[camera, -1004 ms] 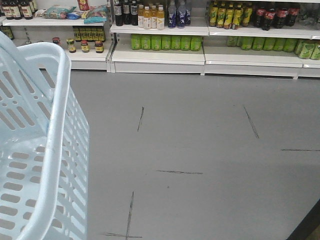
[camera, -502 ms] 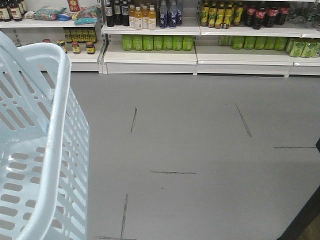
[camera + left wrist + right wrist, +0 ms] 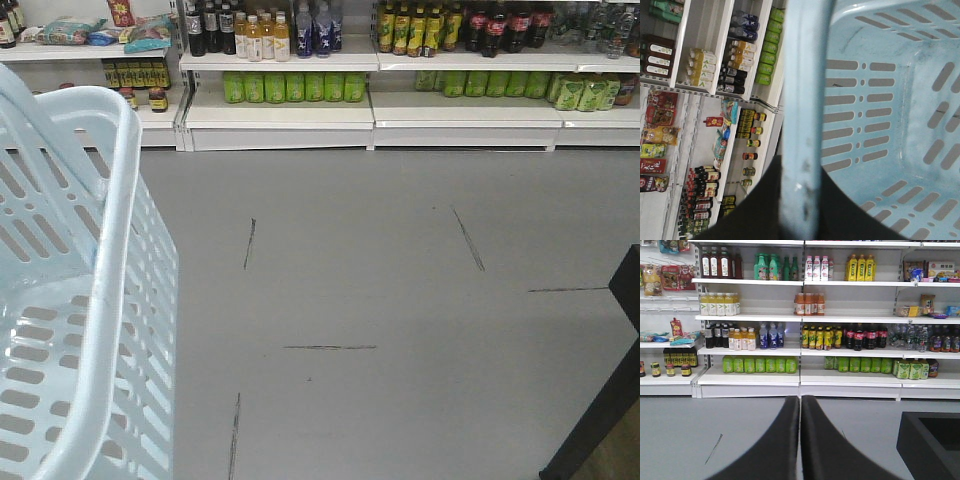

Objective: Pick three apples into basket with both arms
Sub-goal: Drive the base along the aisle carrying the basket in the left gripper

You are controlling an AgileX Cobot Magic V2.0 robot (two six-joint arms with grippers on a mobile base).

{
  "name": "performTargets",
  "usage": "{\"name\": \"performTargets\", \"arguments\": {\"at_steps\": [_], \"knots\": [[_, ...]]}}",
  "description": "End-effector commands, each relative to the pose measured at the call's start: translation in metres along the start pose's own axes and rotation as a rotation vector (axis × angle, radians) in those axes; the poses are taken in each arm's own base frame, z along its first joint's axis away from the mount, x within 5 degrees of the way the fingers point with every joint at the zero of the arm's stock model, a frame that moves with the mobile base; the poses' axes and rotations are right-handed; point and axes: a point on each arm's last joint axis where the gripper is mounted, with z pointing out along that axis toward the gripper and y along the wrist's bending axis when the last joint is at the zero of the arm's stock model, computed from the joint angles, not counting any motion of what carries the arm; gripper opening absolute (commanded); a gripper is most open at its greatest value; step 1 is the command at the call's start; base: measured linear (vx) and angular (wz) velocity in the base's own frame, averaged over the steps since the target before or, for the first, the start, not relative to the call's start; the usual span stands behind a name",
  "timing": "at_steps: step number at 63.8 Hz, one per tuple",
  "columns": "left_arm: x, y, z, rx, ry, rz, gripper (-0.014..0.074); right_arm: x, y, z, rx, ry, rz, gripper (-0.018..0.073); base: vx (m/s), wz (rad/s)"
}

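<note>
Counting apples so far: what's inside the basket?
Nothing visible: the basket shows only bare slotted floor and walls. The part behind its near rim is covered.

No lettering on the shelved bottles (image 3: 815,337) or packets (image 3: 670,277) is sharp enough to read.

Basket cropped, pincer hidden
The basket (image 3: 112,250) runs off the left edge; its rim covers the left pincer (image 3: 801,212).
</note>
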Motion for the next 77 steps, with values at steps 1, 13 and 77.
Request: {"name": "performTargets", "arguments": {"at_steps": [1,13,77], "knots": [[-0.0023,0.0114,-0.009,-0.09,-0.059,-0.012,-0.0008,-0.0027,-0.0006,-0.0008,0.012,-0.072,-0.008,-0.0009,0.01,-0.05],[-0.0023,0.0114,-0.009,-0.09,-0.059,-0.012,-0.0008,-0.0027,-0.0006,-0.0008,0.012,-0.072,-0.008,-0.0009,0.02,-0.07],[-0.0023,0.0114,-0.009,-0.09,-0.059,-0.012,-0.0008,-0.0027,-0.0006,-0.0008,0.012,-0.072,-0.008,-0.0009,0.06,-0.24]]}}
